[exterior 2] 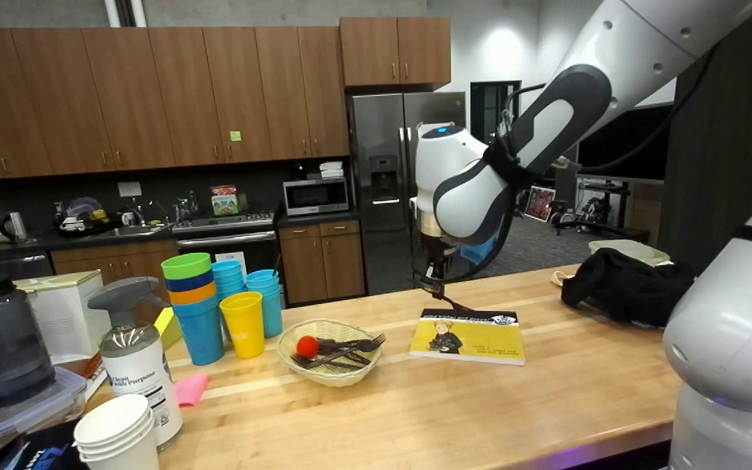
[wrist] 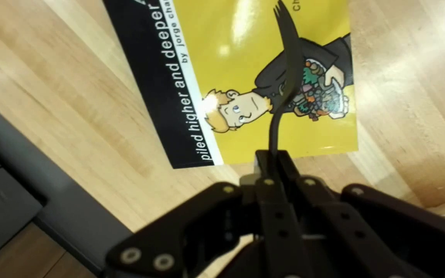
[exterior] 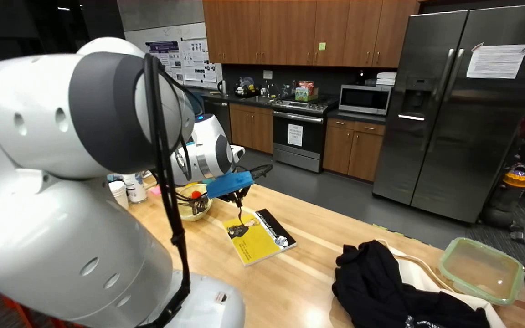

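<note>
Fork (wrist: 292, 73), black and slim, is clamped in the tool (wrist: 274, 164), which is closed down narrow on its handle. At upper centre of the wrist view it curves up from the tool, tines at the top edge of the frame, over the yellow cover of a book (wrist: 222, 73). I cannot tell whether it touches the cover. The book lies flat on the bench (exterior 2: 480, 405), near the middle of the frame in both exterior views, its title on a black band.

Around the middle of an exterior view stands a wicker basket (exterior 2: 333, 378), with a red ball (exterior 2: 307, 346) and dark cutlery (exterior 2: 350, 348) inside. To its left in that frame are a yellow cup (exterior 2: 244, 326) and a cup stack (exterior 2: 198, 326) with a green one on top. At lower left a spray bottle (exterior 2: 144, 378) stands behind white cups (exterior 2: 121, 437), a pink cloth (exterior 2: 192, 390) just beside it. At lower right of an exterior view lies black cloth (exterior: 381, 282), near a clear tub (exterior: 483, 273) with a green rim. A fridge (exterior: 426, 136) fills the upper right there, a microwave (exterior: 365, 100) to its left.
</note>
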{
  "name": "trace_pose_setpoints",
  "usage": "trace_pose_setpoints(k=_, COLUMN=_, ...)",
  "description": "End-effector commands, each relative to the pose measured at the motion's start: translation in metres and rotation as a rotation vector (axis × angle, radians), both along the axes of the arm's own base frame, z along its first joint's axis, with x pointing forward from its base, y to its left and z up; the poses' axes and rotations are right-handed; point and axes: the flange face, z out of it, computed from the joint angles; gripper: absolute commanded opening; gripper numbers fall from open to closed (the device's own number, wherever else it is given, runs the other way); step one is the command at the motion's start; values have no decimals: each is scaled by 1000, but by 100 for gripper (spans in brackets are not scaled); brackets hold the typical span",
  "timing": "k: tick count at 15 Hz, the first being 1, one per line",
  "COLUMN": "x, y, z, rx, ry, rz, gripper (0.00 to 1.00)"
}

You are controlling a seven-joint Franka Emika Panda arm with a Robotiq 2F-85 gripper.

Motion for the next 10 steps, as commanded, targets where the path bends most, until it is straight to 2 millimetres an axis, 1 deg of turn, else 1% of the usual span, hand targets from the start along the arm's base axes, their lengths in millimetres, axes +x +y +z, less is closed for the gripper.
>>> trace_pose_setpoints(k=1, x=-13, y=-30, z=-1, rx=97, ry=96, rz=-59, gripper=1)
trace_pose_setpoints(k=3, x=-18, y=-45, z=0, rx=80, ry=124, rz=-186, gripper=1)
trace_pose_setpoints(k=5, x=-24, y=-55, z=4, rx=67, ry=121, rz=-291, gripper=1)
trace_pose_setpoints(k=10, x=-40, y=-71, z=15, rx=66, ry=109, rz=-477, gripper=1)
